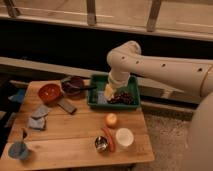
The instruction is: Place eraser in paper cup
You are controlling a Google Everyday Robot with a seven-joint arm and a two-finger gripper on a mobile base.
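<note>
The eraser (pixel 66 105), a flat dark grey block, lies on the wooden table just below the red bowl, left of centre. The paper cup (pixel 124 137), short and white, stands upright near the table's front right edge. My gripper (pixel 112 90) hangs at the end of the white arm over the left half of the green tray, well right of the eraser and behind the cup. It is open and I see nothing of the task in it.
The green tray (pixel 134 86) holds a yellow item and dark grapes. A small metal cup (pixel 101 144), a carrot (pixel 108 137) and an orange ball (pixel 111 120) crowd the paper cup. A red bowl (pixel 49 92), dark bowl (pixel 75 86), blue-grey pads (pixel 39 112) and blue cup (pixel 19 150) stand left.
</note>
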